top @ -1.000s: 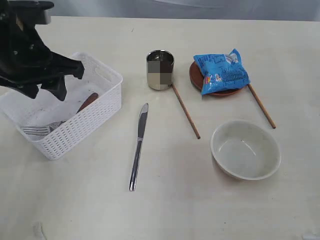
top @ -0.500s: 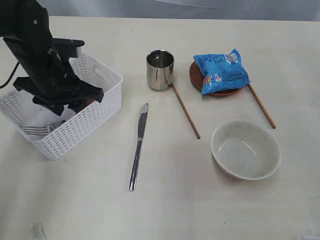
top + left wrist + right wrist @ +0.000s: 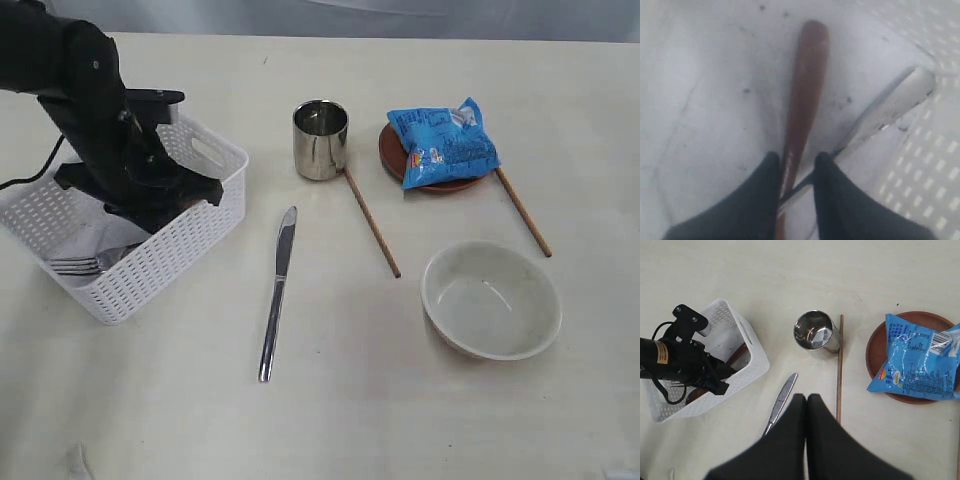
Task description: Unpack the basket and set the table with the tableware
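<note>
From the exterior view, one white basket stands on the left of the tabletop. The black left arm reaches down into it and hides most of the inside; only one fork shows at the near end. Right of the basket lie one knife, one steel cup, two chopsticks well apart from each other, and one bowl at the near right. One brown plate at the far right carries one blue snack bag.

In the left wrist view, the left jaws are a little spread, one on each side of the handle of one brown spoon that lies on the basket floor. The fork handle lies just beside it and crosses over it near the jaws.

In the right wrist view, the right jaws are pressed together and hold nothing, high over the knife. Below are the basket, the cup, one chopstick, the plate and the bag.
</note>
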Available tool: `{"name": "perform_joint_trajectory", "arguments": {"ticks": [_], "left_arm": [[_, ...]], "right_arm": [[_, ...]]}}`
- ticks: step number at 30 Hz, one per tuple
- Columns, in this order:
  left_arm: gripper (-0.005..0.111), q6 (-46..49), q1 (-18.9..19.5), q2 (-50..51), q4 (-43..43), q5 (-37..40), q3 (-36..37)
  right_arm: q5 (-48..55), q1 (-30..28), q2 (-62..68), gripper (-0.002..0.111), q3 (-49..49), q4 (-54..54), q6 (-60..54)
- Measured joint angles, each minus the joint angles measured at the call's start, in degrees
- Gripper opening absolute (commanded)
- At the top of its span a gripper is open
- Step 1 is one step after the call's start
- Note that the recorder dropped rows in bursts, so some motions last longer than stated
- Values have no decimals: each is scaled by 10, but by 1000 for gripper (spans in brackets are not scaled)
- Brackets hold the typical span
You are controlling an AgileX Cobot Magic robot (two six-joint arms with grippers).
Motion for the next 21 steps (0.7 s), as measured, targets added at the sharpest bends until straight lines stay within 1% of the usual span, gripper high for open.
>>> {"name": "perform_joint_trajectory", "arguments": {"ticks": [9,14,21], "left_arm": [[0,0,0,1,23,-8,-4],[0,-13,0,-5,45,-3,-19],[0,-17,0,-72,80,-37,-20]], "right_arm": [[0,0,0,0,0,0,0],[0,0,0,0,0,0,0],[0,0,0,0,0,0,-5]]}}
